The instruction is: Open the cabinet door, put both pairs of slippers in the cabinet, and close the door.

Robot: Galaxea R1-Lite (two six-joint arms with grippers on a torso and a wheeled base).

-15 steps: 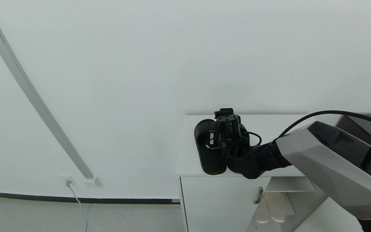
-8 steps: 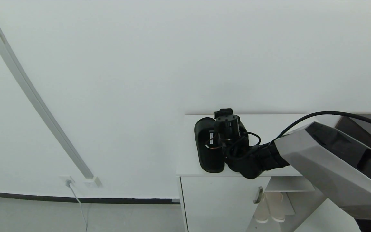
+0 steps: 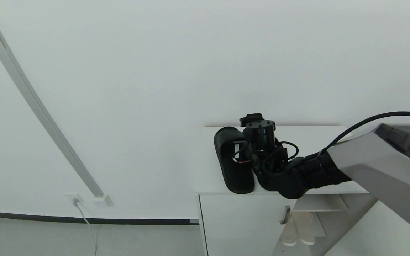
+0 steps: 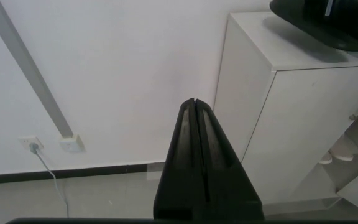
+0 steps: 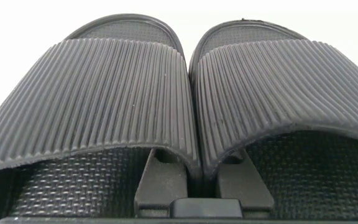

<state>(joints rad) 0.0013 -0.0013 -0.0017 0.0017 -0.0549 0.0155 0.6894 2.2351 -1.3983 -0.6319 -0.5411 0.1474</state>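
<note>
A pair of black slippers [image 3: 232, 163] is just above the top of the white cabinet [image 3: 208, 179], near its front left corner. My right gripper [image 5: 197, 177] is shut on the pair, with one finger [image 5: 159, 180] under each ribbed strap and the inner sides [image 5: 191, 93] pinched together. A pair of white slippers [image 3: 298, 227] stands on a shelf inside the cabinet. My left gripper [image 4: 194, 112] is lower down and to the left of the cabinet, shut with nothing in it. Its view also catches the black slippers [image 4: 319, 22] above the cabinet top [image 4: 272, 53].
The cabinet's left door [image 3: 240, 224] is closed, with a handle [image 3: 286, 215] at its right edge. The right side stands open, showing a shelf [image 3: 320, 204]. A wall socket with a cable [image 3: 75, 202] and a slanted conduit [image 3: 41, 110] lie to the left.
My right arm has shifted right and slightly up, and the black slippers it holds have turned and tilted as they are lifted off the cabinet top. The white slippers have not moved.
</note>
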